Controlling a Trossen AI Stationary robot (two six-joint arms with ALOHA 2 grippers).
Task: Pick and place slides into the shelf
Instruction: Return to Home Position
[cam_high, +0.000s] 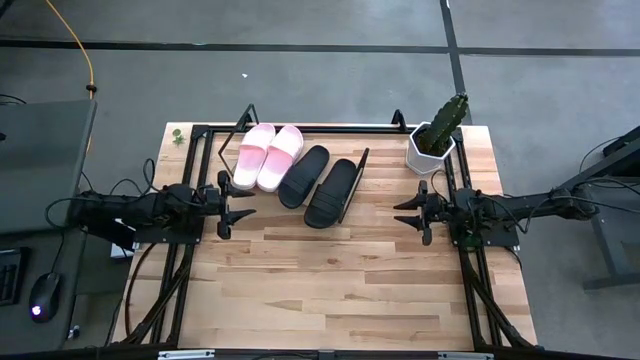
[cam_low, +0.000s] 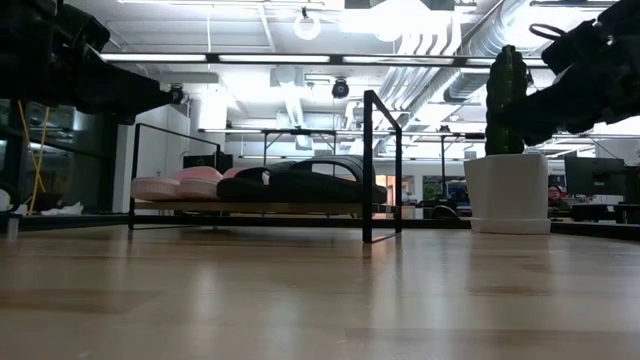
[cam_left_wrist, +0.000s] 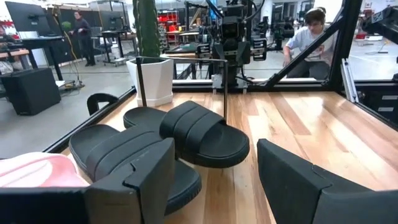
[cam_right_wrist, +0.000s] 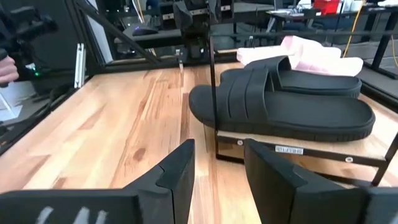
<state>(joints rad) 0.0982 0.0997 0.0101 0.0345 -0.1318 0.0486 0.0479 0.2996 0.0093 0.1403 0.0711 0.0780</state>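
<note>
All four slides lie side by side, soles down, on the shelf (cam_high: 356, 172) at the table's far middle: two pale pink slides (cam_high: 268, 156) on the left and two black slides (cam_high: 318, 184) on the right. The shelf's board (cam_right_wrist: 292, 142) shows under the black slides (cam_right_wrist: 280, 102). My left gripper (cam_high: 247, 203) is open and empty just near-left of the shelf; its wrist view shows the black slides (cam_left_wrist: 186, 137) and one pink slide (cam_left_wrist: 37, 171). My right gripper (cam_high: 400, 213) is open and empty to the shelf's right.
A white pot with a cactus (cam_high: 433, 142) stands at the far right, close behind my right arm. Black frame rails (cam_high: 180, 270) run along the table's left and right sides. Bare wooden tabletop (cam_high: 330, 285) fills the near half. A person (cam_left_wrist: 311, 31) sits beyond the table.
</note>
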